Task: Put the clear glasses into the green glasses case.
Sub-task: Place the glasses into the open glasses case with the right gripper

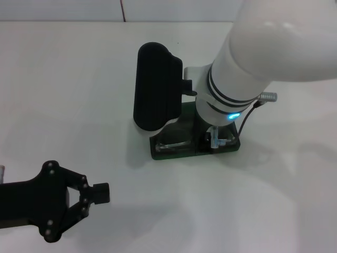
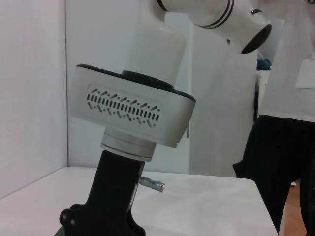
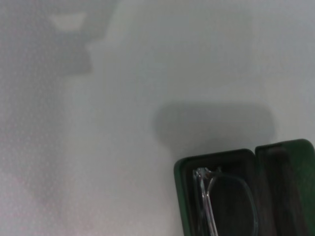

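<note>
Fingers of the left hand [image 1: 97, 194] sit nearest the robot, drawn together on nothing, with the black arm resting low over the white table [image 1: 63, 84], well short of the green glasses case [image 1: 174, 149] and to its left. That arm looks parked.

Farther out, the green glasses case lies open on the table. The right wrist view shows the clear glasses [image 3: 216, 206] already lying inside its dark lined tray, frame against the inner wall, with the lid [image 3: 288, 187] folded flat beside the tray.

Directly over the case, the right hand [image 1: 217, 138] points almost straight down from a thick white forearm that comes in from the case's far right; its black camera block juts out above the case's far left side. Whether its fingers are apart or together I cannot tell, since the wrist hides them from above.

Judging by this, the placing is nearly done. A good finish would be to let go only once both arms of the glasses lie within the tray, then lift straight up so nothing snags the thin frame or drags the case
</note>
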Robot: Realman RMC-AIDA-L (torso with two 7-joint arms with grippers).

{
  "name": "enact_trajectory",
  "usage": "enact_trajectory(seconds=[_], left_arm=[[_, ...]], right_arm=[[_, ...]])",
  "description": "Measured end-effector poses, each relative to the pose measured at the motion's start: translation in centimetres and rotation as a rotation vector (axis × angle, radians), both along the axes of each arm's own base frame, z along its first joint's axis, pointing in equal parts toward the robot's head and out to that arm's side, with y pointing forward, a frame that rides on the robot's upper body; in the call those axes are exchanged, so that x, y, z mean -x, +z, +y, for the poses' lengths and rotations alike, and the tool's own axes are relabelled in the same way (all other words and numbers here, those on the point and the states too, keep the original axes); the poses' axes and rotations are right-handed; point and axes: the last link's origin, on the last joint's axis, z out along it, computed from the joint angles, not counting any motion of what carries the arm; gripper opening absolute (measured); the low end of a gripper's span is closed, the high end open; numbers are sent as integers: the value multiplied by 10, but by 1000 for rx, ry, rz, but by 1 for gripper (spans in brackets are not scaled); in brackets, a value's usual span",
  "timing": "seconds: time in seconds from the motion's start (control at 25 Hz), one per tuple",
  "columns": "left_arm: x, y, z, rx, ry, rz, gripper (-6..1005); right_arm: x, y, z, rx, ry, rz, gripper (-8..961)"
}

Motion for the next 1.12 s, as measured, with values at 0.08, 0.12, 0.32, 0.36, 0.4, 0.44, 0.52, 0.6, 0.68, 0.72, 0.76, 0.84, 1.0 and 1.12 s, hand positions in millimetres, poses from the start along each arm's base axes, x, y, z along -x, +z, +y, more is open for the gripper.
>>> enact_trajectory(seconds=[0.08,0.12,0.32,0.36,0.4,0.44,0.52,0.6,0.68,0.72,0.76,0.84,1.0,1.12], left_arm=[[0,0,0,-1,0,-1,51],[0,0,0,-1,0,-1,51],[1,0,-1,0,5,-2,51],[1,0,-1,0,6,-2,51],[1,0,-1,0,7,-3,51],[1,0,-1,0,7,-3,51],[0,1,0,-9,10,-6,51],[0,1,1,-12,10,-8,51],[-1,1,2,-13,9,-9,51],[-1,1,2,-11,9,-9,51],[-1,1,2,-11,9,-9,51],[-1,1,2,-10,10,-9,51],[0,0,0,-10,15,-10,52],[1,-1,-1,-8,18,-12,52]], right_arm=[[-1,0,-1,2,-2,3,126],[-2,0,-1,4,-6,4,126],[-5,1,-4,13,-23,8,125],[-6,1,-6,16,-28,10,125],[-6,2,-6,17,-31,12,125],[-7,2,-7,18,-34,12,124],[-8,2,-7,18,-38,12,124],[-11,2,-8,22,-46,11,124],[-12,2,-8,23,-46,11,123],[-13,2,-8,23,-47,12,123],[-13,1,-8,24,-48,14,123],[-15,1,-7,22,-52,16,123],[-16,0,-6,20,-51,21,122],[-17,0,-5,22,-51,22,121]])
